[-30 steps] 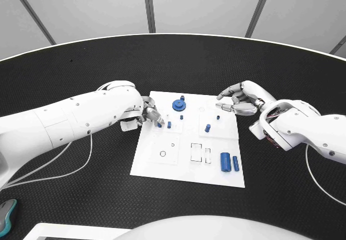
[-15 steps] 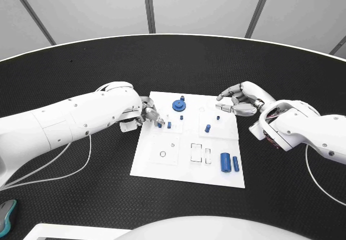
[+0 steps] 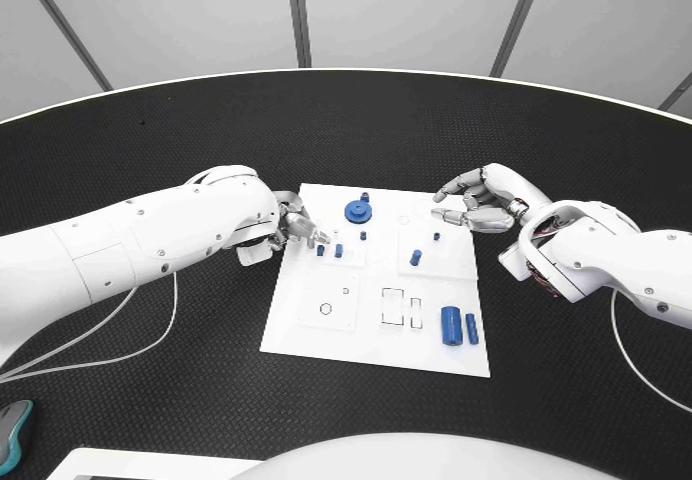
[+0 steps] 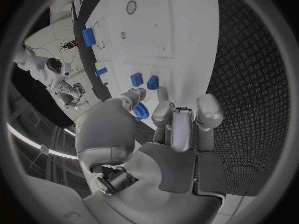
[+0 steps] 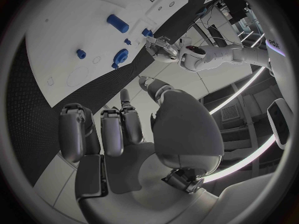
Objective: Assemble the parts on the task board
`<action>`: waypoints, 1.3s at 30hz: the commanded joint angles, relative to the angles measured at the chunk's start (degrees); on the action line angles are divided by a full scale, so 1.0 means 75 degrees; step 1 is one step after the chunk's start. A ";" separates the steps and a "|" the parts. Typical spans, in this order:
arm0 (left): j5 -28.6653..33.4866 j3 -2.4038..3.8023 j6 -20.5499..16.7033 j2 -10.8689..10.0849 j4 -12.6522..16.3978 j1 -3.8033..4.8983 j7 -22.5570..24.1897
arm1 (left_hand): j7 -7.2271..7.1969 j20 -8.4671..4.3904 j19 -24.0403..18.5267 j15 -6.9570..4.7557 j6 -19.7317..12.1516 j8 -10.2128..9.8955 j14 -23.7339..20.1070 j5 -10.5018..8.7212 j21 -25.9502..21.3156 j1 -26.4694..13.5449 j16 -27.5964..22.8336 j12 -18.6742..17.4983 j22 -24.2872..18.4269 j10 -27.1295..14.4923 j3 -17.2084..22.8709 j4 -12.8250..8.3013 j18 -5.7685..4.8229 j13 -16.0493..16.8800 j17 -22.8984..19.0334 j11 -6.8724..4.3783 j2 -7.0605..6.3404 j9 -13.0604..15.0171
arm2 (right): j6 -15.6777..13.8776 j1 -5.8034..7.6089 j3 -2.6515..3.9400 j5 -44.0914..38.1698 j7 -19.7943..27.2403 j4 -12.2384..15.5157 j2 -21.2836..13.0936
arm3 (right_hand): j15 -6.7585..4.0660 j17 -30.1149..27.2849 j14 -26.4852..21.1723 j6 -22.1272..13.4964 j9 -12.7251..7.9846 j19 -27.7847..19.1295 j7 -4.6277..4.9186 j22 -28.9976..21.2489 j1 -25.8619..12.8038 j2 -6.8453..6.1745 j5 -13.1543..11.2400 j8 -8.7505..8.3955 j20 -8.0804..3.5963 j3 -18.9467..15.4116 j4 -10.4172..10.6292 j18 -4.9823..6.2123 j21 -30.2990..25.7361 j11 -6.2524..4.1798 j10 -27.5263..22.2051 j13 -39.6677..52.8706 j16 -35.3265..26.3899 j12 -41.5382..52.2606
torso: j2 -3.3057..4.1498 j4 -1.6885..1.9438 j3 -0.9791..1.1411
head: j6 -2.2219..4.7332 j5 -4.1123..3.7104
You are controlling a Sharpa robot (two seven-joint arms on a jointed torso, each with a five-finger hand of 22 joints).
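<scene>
Head view: the left hand (image 3: 296, 229), fingers apart and empty, hangs over the white board (image 3: 378, 325) beside two upright blue pegs (image 3: 329, 250); left wrist view — likely drawing back from a peg; right wrist view: right hand (image 5: 121, 129) loosely curled, empty.

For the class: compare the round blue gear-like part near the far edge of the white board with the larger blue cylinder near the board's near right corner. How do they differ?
The gear-like part is a flat round disc with a raised hub; the larger cylinder is long and smooth-sided. The gear-like part sits near the far edge by the left hand; the cylinder lies on its side near the near right corner, away from both hands. Both are blue and rest on the task board.
</scene>
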 commanded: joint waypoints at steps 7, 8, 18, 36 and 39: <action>0.0384 0.0004 -0.0511 -0.0203 0.0146 0.0005 0.0225 | 0.0009 -0.0028 -0.0013 -0.0054 -0.0031 0.0078 0.0303 -0.0470 -0.0072 -0.0112 0.0004 -0.0059 -0.0086 -0.0092 -0.0716 0.0399 -0.0075 -0.0093 0.0004 -0.0015 0.0085 -0.0061 | -0.0005 0.0000 0.0000 0.0000 0.0002 -0.0015 0.0010 | -0.0041 0.0969 0.0557 -0.0050 -0.0012 0.0286 0.0000 0.0869 -0.0030 -0.0024 0.0020 0.0023 -0.0056 0.0008 0.0030 0.0138 -0.0030 -0.0047 0.0002 0.0855 -0.0032 -0.0040 | -0.0007 0.0012 0.0010 | 0.0030 -0.0010; 0.0428 0.0004 -0.0658 -0.0223 0.0151 0.0006 0.0301 | 0.0012 -0.0027 -0.0041 -0.0053 -0.0043 0.0077 0.0302 -0.0484 -0.0096 -0.0113 0.0002 -0.0081 -0.0140 -0.0112 -0.0748 0.0401 -0.0064 -0.0132 -0.0001 -0.0013 0.0087 -0.0064 | -0.0006 0.0000 0.0000 0.0000 0.0002 -0.0015 0.0007 | -0.0041 0.0969 0.0557 -0.0050 -0.0012 0.0286 0.0000 0.0869 -0.0030 -0.0024 0.0020 0.0023 -0.0056 0.0008 0.0030 0.0138 -0.0030 -0.0047 0.0002 0.0855 -0.0032 -0.0040 | -0.0007 0.0018 0.0009 | 0.0037 -0.0019; 0.1324 0.0004 -0.2043 -0.0009 0.0077 0.0011 0.2997 | 0.0962 0.0490 -0.2229 0.0665 -0.1795 -0.0798 -0.1175 -0.0363 -0.2174 0.3028 -0.1419 -0.2717 -0.3244 -0.3532 0.0571 -0.0805 0.0408 -0.3527 -0.2542 0.0823 0.0411 -0.0746 | -0.0031 0.0000 0.0000 0.0000 0.0003 -0.0005 -0.0003 | -0.0041 0.0966 0.0557 -0.0053 -0.0013 0.0284 -0.0003 0.0863 -0.0015 -0.0032 0.0023 0.0027 -0.0056 0.0010 0.0019 0.0140 -0.0037 -0.0049 -0.0005 0.0847 -0.0035 -0.0048 | 0.0021 -0.0029 0.0007 | 0.0181 -0.0111; -0.1308 -0.0090 -0.2203 0.0713 -0.0290 0.0002 0.4186 | 0.1142 0.0898 -0.2569 0.1014 -0.1229 -0.1894 -0.1654 -0.0475 -0.1144 0.2962 -0.1044 -0.4474 -0.2577 -0.4171 0.1118 -0.1825 0.0450 -0.5533 -0.3182 0.1155 -0.0292 -0.2177 | -0.0034 0.0001 0.0000 0.0000 -0.0009 0.0022 0.0014 | -0.0041 0.0966 0.0557 -0.0053 -0.0013 0.0284 -0.0003 0.0863 -0.0015 -0.0032 0.0023 0.0027 -0.0056 0.0010 0.0019 0.0140 -0.0037 -0.0049 -0.0005 0.0847 -0.0035 -0.0048 | 0.0025 -0.0018 0.0006 | 0.0313 -0.0305; -0.1830 -0.0195 -0.2259 0.0774 -0.0324 0.0000 0.4201 | 0.1135 0.0894 -0.2863 0.1008 -0.1052 -0.1985 -0.1590 -0.0445 -0.1264 0.2933 -0.0903 -0.4735 -0.2625 -0.3998 0.1086 -0.2004 0.0463 -0.5850 -0.3167 0.1178 -0.0290 -0.2357 | -0.0034 0.0001 0.0001 0.0000 -0.0008 0.0026 0.0019 | -0.0042 0.0967 0.0557 -0.0048 -0.0012 0.0290 -0.0005 0.0875 -0.0001 -0.0023 0.0029 0.0034 -0.0056 0.0019 0.0015 0.0136 -0.0027 -0.0051 -0.0003 0.0848 -0.0035 -0.0047 | 0.0018 -0.0014 -0.0001 | 0.0308 -0.0327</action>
